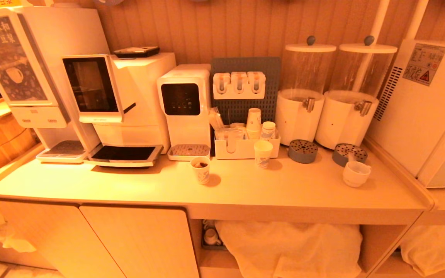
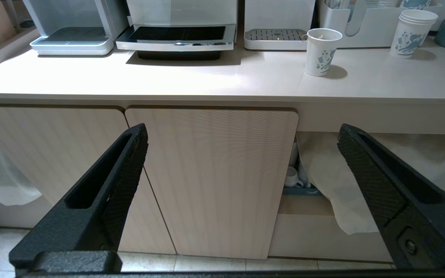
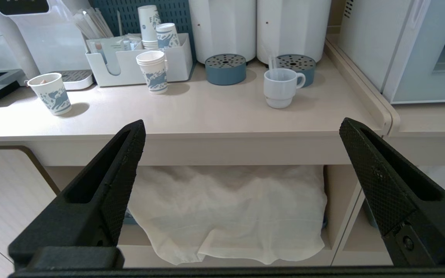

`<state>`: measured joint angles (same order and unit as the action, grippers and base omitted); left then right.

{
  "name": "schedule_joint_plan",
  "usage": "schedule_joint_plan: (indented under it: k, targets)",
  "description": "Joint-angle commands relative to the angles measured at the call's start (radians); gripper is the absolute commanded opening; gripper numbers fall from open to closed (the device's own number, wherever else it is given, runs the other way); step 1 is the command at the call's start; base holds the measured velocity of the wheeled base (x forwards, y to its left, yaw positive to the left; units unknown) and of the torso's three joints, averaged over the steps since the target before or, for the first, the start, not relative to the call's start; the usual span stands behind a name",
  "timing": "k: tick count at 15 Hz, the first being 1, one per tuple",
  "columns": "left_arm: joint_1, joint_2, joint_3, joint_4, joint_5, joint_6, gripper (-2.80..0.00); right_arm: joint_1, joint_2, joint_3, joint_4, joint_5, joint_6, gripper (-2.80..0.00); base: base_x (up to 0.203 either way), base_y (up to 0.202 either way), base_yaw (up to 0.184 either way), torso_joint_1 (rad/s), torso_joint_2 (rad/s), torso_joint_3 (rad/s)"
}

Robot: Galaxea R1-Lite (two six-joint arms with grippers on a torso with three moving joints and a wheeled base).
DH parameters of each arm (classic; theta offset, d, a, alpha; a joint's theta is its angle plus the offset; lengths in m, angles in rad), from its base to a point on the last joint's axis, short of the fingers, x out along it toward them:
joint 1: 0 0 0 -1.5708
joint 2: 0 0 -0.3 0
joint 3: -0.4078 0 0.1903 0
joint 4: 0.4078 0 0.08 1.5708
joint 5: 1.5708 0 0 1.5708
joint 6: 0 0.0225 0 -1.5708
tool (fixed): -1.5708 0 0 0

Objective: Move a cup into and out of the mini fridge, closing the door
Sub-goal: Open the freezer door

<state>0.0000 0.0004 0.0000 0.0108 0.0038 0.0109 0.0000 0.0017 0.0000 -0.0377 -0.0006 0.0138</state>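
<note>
The black left gripper and black right gripper hang below the pale worktop's front edge, fingers spread wide, empty. The small white ceramic cup stands near the worktop's right end, beside the white boxy mini fridge, its glass door closed.

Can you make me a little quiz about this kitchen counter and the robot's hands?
1. True or false: the white cup stands on the counter, outside the fridge.
2. What stands right behind the white cup? A) a round grey drip tray B) a spoon C) a plate
3. Fill in: the fingers of the left gripper and the right gripper are spread ____ and hold nothing.

Key: 1 true; 2 A; 3 open.
</note>
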Motion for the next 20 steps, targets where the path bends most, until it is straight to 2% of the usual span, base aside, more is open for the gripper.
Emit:
schedule_joint_plan:
  k: [1,15,20]
  targets:
    - [0.0,0.0,0.0,-0.001,0.001,0.0,0.0,0.0,0.0,0.015,-0.001,-0.001,0.0,0.0,0.0,0.0,0.0,0.0,0.0,0.0]
    - [0.0,0.0,0.0,-0.002,0.001,0.004,0.0,0.0,0.0,0.015,-0.001,0.001,0.0,0.0,0.0,0.0,0.0,0.0,0.0,0.0]
    - [0.0,0.0,0.0,-0.002,0.001,0.001,0.0,0.0,0.0,0.015,-0.001,-0.001,0.0,0.0,-0.158,0.0,0.0,0.003,0.0,0.001]
